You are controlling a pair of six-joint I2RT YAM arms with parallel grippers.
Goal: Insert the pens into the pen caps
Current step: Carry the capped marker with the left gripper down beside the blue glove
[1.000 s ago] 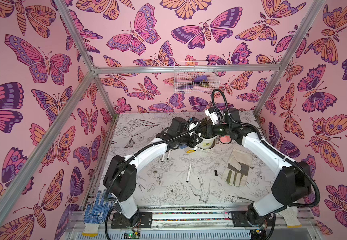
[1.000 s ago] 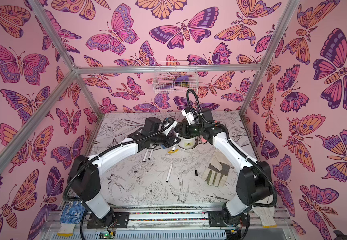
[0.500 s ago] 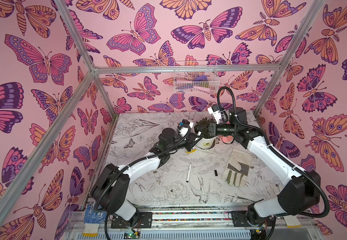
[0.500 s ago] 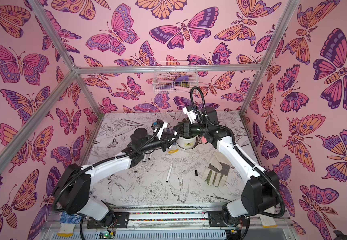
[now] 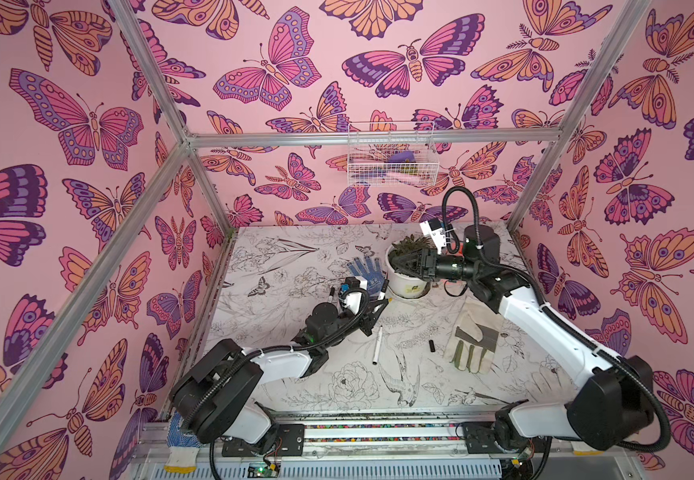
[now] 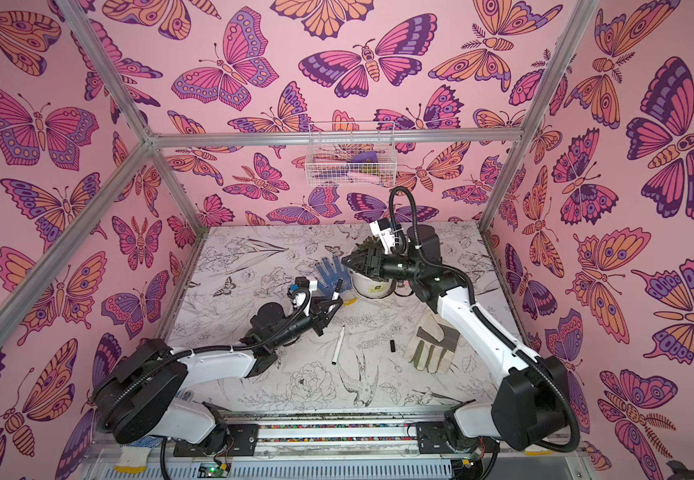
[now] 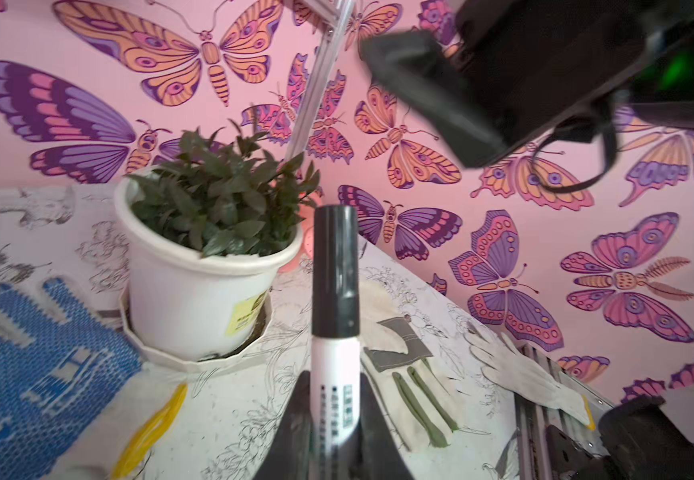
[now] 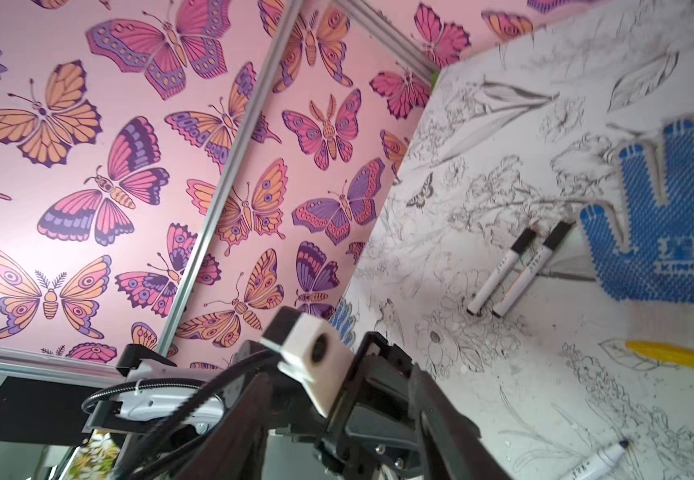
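Both top views: left gripper (image 5: 378, 306) clamped on a capped pen (image 5: 383, 289) near the plant pot (image 5: 405, 284), right gripper (image 5: 396, 262) above the pot; uncapped pen (image 5: 377, 345) and loose cap (image 5: 432, 345) lie apart on the table (image 5: 295, 266). Left wrist: cap (image 7: 334, 270) looks seated, yet a shallow fit could drop off. Right wrist: right jaws apart, empty.

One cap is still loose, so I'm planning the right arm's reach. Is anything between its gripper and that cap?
Nothing visible. The right gripper hangs by the plant pot; bare table separates it from the loose cap. The tan glove lies beside the cap, not touching.
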